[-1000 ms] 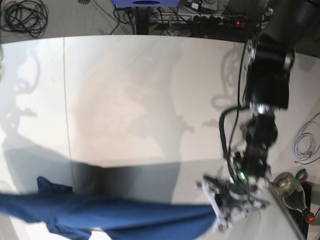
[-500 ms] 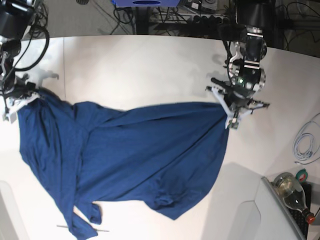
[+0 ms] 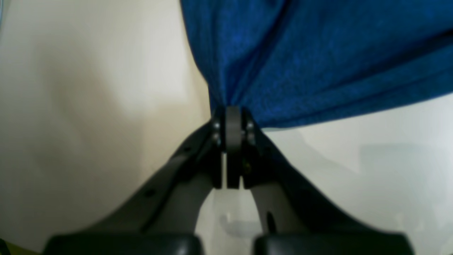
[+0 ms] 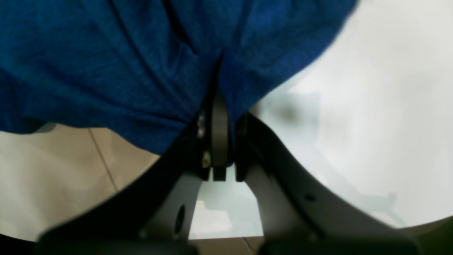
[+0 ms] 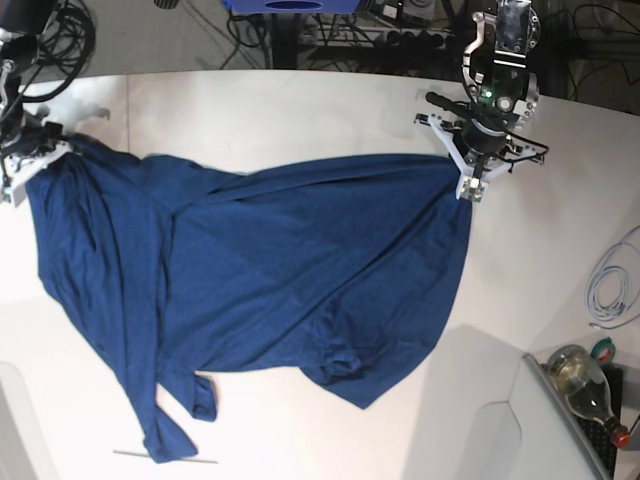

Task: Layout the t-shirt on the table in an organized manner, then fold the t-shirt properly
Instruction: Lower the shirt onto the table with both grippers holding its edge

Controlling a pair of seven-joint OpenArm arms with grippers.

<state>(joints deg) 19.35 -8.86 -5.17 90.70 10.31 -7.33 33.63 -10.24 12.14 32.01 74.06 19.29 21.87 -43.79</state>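
The dark blue t-shirt (image 5: 270, 270) is stretched across the white table (image 5: 300, 110), its lower part draping toward the front edge in folds. In the base view my left gripper (image 5: 465, 180) is shut on the shirt's upper right corner. My right gripper (image 5: 40, 157) is shut on the upper left corner at the table's left edge. The left wrist view shows closed fingertips (image 3: 226, 117) pinching a bunch of blue t-shirt (image 3: 318, 53). In the right wrist view the pads (image 4: 219, 117) are pressed together on the t-shirt (image 4: 106, 71), which covers the top of the frame.
A white cable (image 5: 610, 285) lies at the table's right side. A glass bottle (image 5: 585, 385) and a raised grey panel (image 5: 520, 420) sit at the front right. Black cables (image 5: 250, 30) and a power strip lie on the floor behind the table.
Both arms have swung the shirt from the near edge up over the table and pulled it wider and farther back. The grips have not changed.
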